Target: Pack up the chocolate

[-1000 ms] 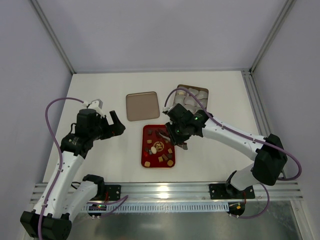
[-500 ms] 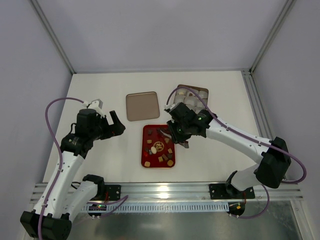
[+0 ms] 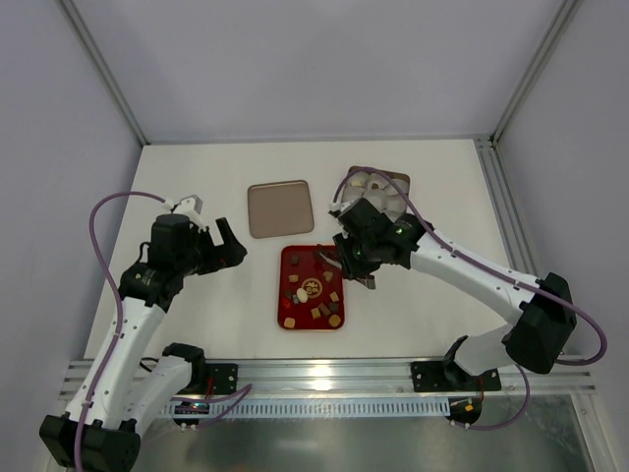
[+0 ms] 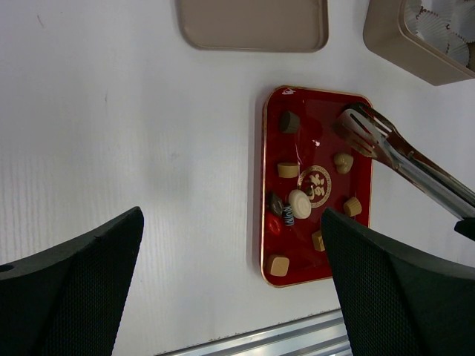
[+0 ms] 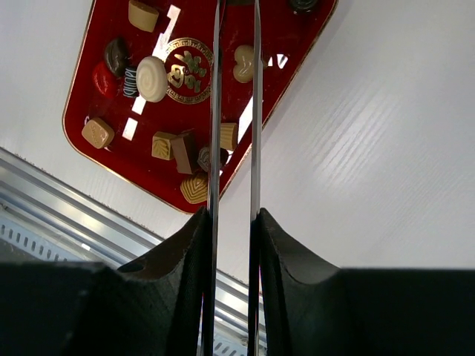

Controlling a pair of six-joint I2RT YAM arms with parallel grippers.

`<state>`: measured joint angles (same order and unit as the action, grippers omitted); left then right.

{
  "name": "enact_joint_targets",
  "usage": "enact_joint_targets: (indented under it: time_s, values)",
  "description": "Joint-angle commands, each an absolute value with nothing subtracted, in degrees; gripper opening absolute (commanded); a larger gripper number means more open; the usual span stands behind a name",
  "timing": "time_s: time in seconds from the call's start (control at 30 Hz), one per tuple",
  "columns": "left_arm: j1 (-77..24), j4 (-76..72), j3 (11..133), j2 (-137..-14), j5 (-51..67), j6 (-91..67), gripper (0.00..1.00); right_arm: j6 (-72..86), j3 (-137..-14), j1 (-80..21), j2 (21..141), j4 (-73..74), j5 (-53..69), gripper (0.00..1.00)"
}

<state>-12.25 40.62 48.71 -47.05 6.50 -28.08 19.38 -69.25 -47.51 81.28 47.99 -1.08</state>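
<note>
- A white table (image 3: 197, 177) fills the middle of the scene; close up, its top shows a fine ribbed grain (image 4: 111, 111).
- Plain pale grey-lilac walls stand at the far side (image 3: 314, 59), left (image 3: 49, 147) and right (image 3: 580, 147).
- Slanting aluminium posts mark the far-left (image 3: 103, 74) and far-right (image 3: 531, 69) corners.
- An aluminium rail (image 3: 334, 369) runs along the near edge, and another (image 3: 496, 197) runs along the right edge.
- Brushed sheet metal (image 3: 344, 442) lies nearest.
- The light is soft and even, with faint shadows.

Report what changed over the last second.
The right end effector, shut on the tongs, drifted slightly right and away from the near edge, tong tips over the red tray's far end. A dark chocolate was picked up; nothing was released. The left end effector, open, and the other chocolates stayed put.
</note>
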Motion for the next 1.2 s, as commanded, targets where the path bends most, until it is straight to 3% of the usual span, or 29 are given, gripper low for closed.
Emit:
enact_joint_targets:
  time_s: [0.0, 0.47, 0.8, 1.17]
  values:
    - [-12.3, 39.81, 48.78, -46.58, 6.06, -28.04, 1.0, 18.72, -72.42, -45.54, 77.96, 47.81, -1.76, 0.33]
    - [-12.39, 39.82, 48.69, -46.58, 6.24, -28.12, 1.0, 14.15, -79.1, -29.2, 76.81, 48.87, 1.49, 0.33]
    - [-12.3, 39.73, 48.78, -46.84, 6.68, -28.04, 1.0, 13.45, -83.58, -18.12, 83.49, 45.62, -2.19, 0.33]
    - [-12.3, 39.64, 48.78, -46.93, 6.5, -27.95, 1.0, 14.94, -87.36, -13.36, 92.55, 42.89, -6.06, 0.33]
